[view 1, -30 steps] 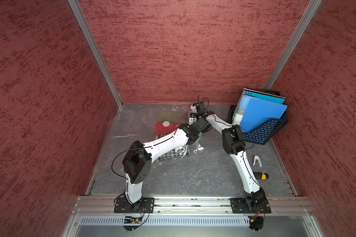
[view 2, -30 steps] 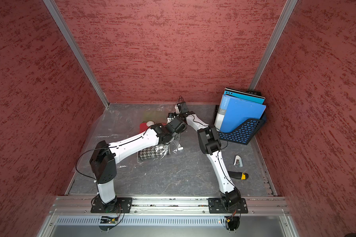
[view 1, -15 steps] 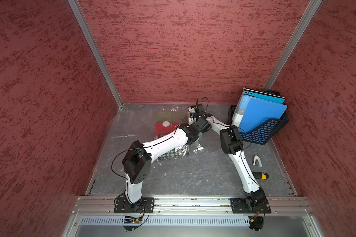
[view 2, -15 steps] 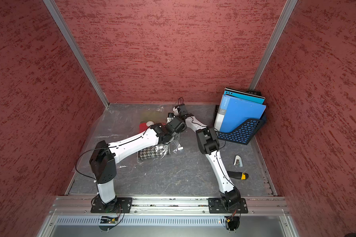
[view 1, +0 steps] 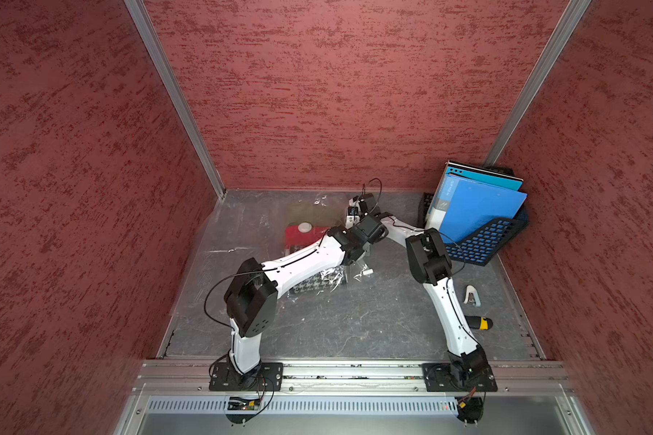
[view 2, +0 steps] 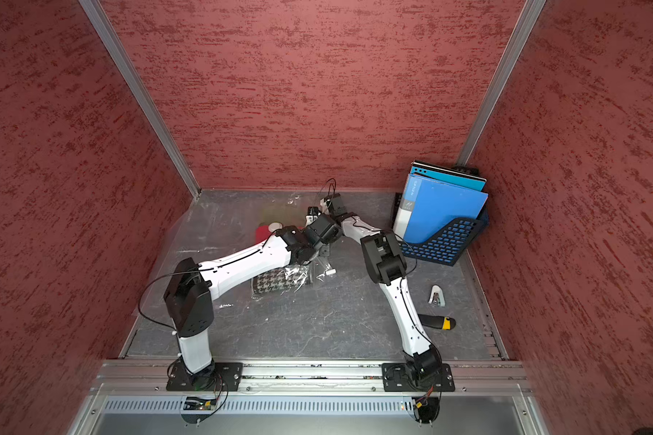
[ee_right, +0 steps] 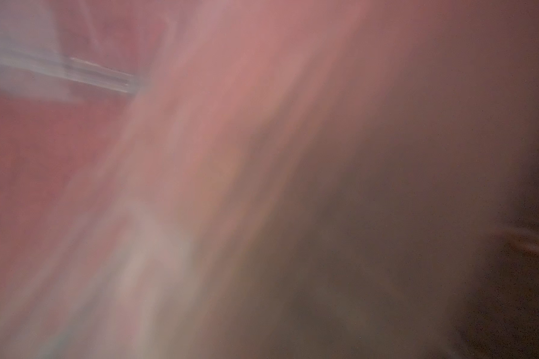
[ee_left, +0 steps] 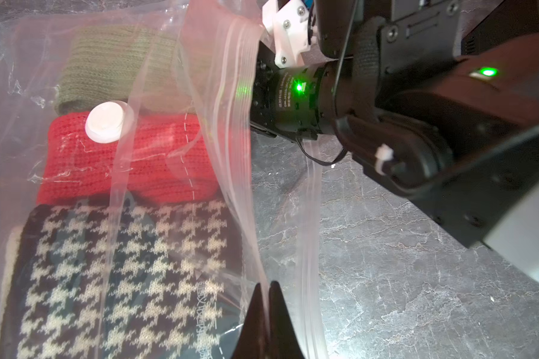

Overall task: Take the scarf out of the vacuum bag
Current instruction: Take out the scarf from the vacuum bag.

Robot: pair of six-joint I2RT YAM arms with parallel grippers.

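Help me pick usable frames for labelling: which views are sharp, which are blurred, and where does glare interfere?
Right wrist view: wholly blurred, a pink-brown smear, nothing readable. Left wrist view: sharp; streaky highlights on the vacuum bag film, a green indicator light tinting it, the left pincer in dark silhouette. Both top views: sharp, evenly lit, small glints on the bag.

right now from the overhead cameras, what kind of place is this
Most likely an enclosed robot test cell: red textured walls between aluminium posts, a left arm and right arm bolted to a metal rail, with a vacuum bag and blue file rack as props.
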